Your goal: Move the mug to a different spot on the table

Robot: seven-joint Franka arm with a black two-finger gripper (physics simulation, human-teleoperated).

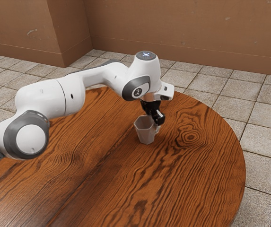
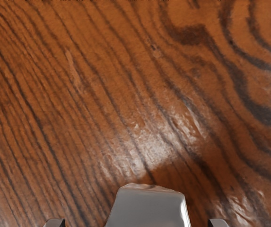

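Straddling the mug (image 1: 146, 131) — end effector (image 1: 157, 119) spread wide, fingertips (image 2: 54, 222) either side, nothing gripped. Mug stands upright near the middle of the table (image 1: 196, 189) — hand set low, likely to close on it.

A pale grey mug (image 2: 148, 205) sits just under the hand, between the tips of the spread jaws and touching neither, on a glossy brown worktop (image 2: 102, 94) with dark wavy grain.

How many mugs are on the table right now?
1. The mug stands near the table's middle, just under the gripper. The arm hides some tabletop behind it.
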